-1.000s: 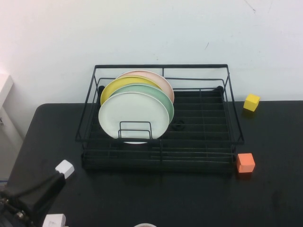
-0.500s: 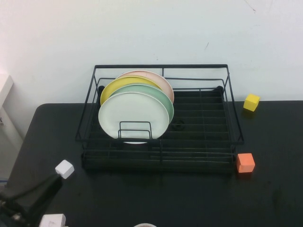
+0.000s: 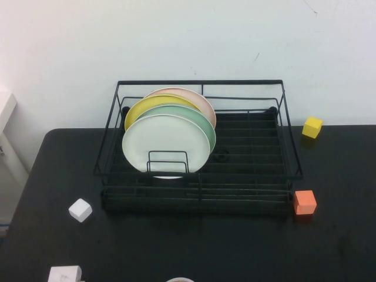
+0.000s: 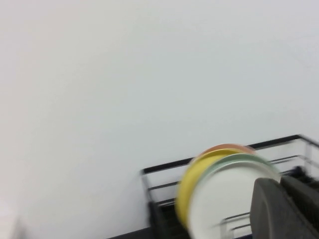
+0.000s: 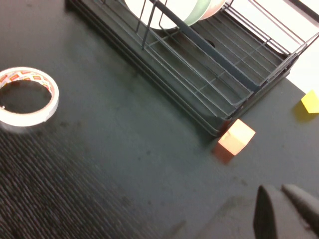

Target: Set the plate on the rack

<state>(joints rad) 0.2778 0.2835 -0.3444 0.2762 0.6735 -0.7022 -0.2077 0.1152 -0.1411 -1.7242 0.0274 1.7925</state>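
Left claw (image 4: 286, 209) faces white wall (image 4: 124, 74); right claw (image 5: 286, 211) over black table (image 5: 124, 164)

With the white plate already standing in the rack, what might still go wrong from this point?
1. The plate stands upright at the front of the rack, leaning close to the mint green plate; a knock to the rack might tip it.
2. The left gripper shows only in its wrist view, near the rack; a careless swing might clip the rail.
3. The right gripper hangs over the table near the orange cube and tape roll, which it might sweep.
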